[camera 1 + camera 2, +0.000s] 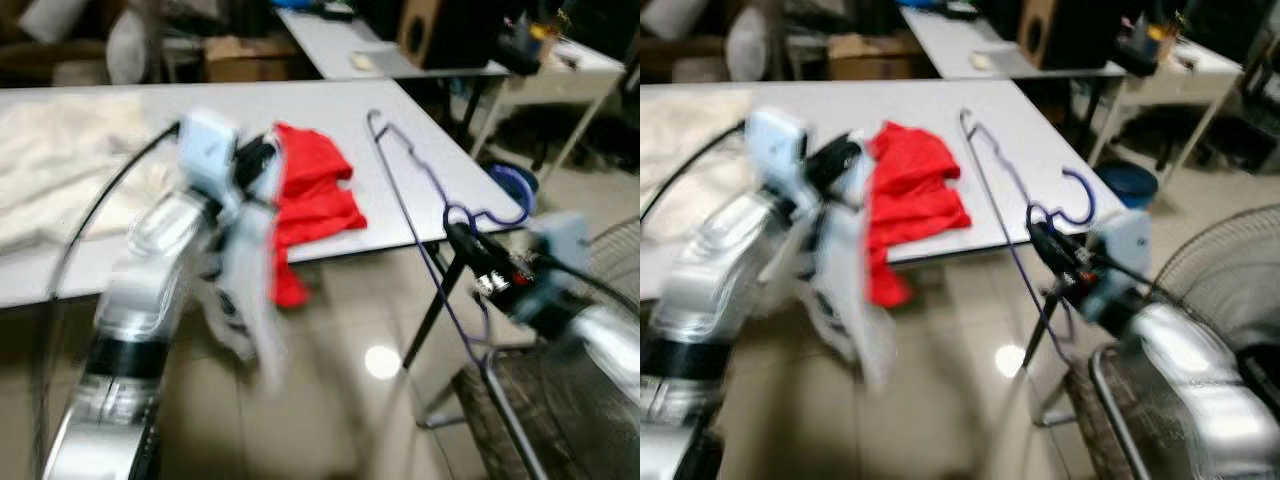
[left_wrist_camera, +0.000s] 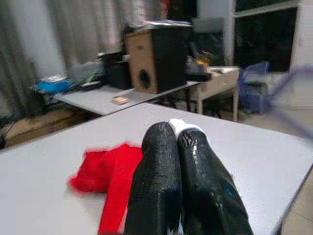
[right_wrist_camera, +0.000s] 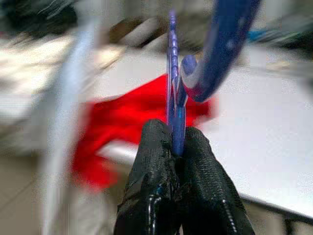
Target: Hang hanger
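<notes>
Blue wire of the hanger [image 3: 174, 105] was pinched between the closed fingers of the right gripper [image 1: 462, 243], held off the white table's [image 1: 330, 125] near corner. We noted the left gripper [image 1: 845, 153] clamping a pale garment [image 1: 845, 300] beside a red cloth [image 1: 312, 200].

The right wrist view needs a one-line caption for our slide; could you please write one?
Right gripper shut on a blue hanger, above a white table with a red cloth.
</notes>
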`<state>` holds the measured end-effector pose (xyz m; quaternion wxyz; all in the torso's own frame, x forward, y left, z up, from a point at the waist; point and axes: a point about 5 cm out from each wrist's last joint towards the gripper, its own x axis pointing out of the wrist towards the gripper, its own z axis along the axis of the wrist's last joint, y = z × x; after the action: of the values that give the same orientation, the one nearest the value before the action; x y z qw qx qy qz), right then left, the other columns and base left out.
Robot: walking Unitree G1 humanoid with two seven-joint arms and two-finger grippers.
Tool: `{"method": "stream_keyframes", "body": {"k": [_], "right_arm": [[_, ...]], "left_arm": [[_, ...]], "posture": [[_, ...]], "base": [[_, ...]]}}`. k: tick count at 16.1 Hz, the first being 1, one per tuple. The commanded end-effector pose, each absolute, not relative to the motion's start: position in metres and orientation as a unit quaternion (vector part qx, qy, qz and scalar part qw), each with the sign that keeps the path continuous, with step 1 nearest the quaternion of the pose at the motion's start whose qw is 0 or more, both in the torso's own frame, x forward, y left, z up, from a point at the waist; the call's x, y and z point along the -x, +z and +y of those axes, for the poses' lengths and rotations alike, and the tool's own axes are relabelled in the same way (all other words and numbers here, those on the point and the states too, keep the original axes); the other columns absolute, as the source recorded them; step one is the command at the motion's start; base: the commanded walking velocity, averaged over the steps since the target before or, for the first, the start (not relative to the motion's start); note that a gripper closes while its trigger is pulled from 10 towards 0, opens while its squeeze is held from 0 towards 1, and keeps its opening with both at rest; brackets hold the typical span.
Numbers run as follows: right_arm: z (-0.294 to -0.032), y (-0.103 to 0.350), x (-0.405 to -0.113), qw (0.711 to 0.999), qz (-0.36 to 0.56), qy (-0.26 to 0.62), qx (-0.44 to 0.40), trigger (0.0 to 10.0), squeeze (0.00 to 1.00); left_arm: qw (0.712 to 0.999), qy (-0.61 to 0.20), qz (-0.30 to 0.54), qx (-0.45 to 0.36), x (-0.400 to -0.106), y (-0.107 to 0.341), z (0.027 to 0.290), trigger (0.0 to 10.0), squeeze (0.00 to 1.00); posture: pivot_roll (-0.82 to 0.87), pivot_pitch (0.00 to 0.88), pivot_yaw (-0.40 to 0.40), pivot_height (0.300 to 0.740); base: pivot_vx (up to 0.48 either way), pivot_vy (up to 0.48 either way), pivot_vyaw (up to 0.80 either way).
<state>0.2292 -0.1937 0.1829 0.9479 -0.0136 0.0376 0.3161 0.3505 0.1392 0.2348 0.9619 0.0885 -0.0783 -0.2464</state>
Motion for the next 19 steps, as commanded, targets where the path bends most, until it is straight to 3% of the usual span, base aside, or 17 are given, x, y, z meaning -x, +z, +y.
{"method": "stream_keyframes", "body": {"k": [1, 4, 9, 15, 19], "right_arm": [[-0.185, 0.189, -0.221, 0.918, 0.041, 0.395, 0.005, 10.0, 0.00], [-0.190, 0.201, -0.207, 0.859, 0.076, 0.506, 0.007, 10.0, 0.00], [-0.184, 0.213, -0.202, 0.804, 0.095, 0.587, 0.003, 10.0, 0.00], [-0.165, 0.198, -0.244, 0.837, 0.097, 0.533, 0.085, 10.0, 0.00], [-0.160, 0.219, -0.277, 0.854, 0.047, 0.501, 0.130, 10.0, 0.00]], "left_arm": [[0.966, -0.213, -0.095, -0.110, -0.361, 0.251, 0.161, 10.0, 0.00], [0.965, -0.201, -0.104, -0.132, -0.384, 0.276, 0.172, 10.0, 0.00], [0.959, -0.224, -0.128, -0.119, -0.400, 0.298, 0.164, 10.0, 0.00], [0.936, -0.280, -0.179, -0.118, -0.396, 0.324, 0.144, 10.0, 0.00], [0.916, -0.296, -0.252, -0.099, -0.387, 0.382, 0.142, 10.0, 0.00]], "posture": [[-0.07, 0.000, -0.037, 0.740], [-0.06, 0.000, -0.040, 0.740], [-0.07, 0.000, -0.045, 0.740], [-0.05, 0.000, -0.058, 0.740], [-0.04, 0.000, -0.067, 0.740]], "base": [[0.319, 0.000, 0.00], [0.321, 0.000, 0.00], [0.320, 0.000, 0.00], [0.319, 0.000, 0.00], [0.321, 0.000, 0.00]]}}
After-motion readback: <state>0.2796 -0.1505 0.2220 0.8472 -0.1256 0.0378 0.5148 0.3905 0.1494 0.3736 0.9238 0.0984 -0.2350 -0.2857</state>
